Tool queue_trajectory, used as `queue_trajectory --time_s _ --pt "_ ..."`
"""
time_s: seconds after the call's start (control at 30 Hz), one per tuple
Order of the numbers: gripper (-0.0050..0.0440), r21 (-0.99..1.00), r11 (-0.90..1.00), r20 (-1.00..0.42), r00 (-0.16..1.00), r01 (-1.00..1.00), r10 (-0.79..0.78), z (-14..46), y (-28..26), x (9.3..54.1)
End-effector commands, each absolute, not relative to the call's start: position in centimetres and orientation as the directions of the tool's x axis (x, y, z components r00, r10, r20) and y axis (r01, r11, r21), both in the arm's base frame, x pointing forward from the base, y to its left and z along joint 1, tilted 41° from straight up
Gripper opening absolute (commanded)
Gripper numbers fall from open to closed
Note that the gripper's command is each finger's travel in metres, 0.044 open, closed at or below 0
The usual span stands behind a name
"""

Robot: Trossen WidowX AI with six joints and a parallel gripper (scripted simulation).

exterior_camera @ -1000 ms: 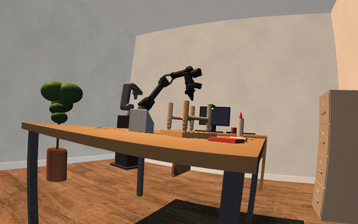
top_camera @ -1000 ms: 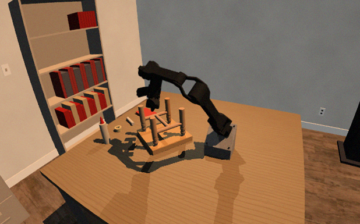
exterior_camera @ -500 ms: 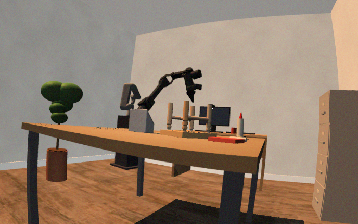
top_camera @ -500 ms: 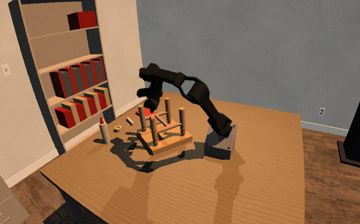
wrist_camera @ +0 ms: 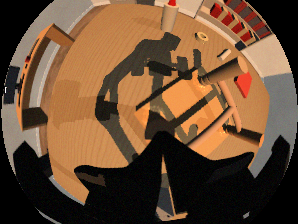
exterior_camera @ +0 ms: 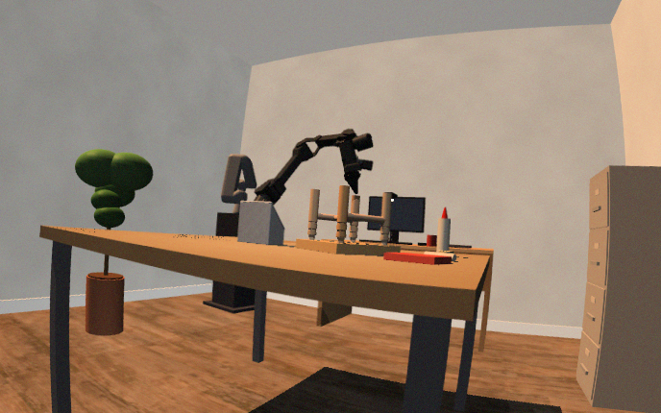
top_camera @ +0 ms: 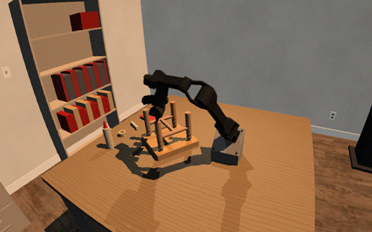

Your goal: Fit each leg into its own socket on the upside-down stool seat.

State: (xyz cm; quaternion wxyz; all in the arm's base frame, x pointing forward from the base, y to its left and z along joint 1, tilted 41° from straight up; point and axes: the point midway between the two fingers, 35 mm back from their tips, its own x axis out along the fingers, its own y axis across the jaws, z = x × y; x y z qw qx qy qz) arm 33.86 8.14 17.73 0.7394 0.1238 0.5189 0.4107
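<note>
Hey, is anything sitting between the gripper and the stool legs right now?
Nothing visible does. The gripper, shut and empty, hangs in open air just above the upright legs of the stool; glue bottle and tape roll stand aside.
</note>
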Motion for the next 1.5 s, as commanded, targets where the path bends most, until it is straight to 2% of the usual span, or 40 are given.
queue_trajectory --time_s 0.0,0.57,1.47 --pt "0.0 0.614 0.631 -0.666 0.118 -0.475 0.736 17.2 8.5 33.6" --pt "0.0 0.613 0.631 -0.666 0.118 -0.475 0.736 16.5 9.1 33.5" --pt "0.0 0.61 0.63 -0.661 0.13 -0.481 0.739 19.3 7.0 34.1"
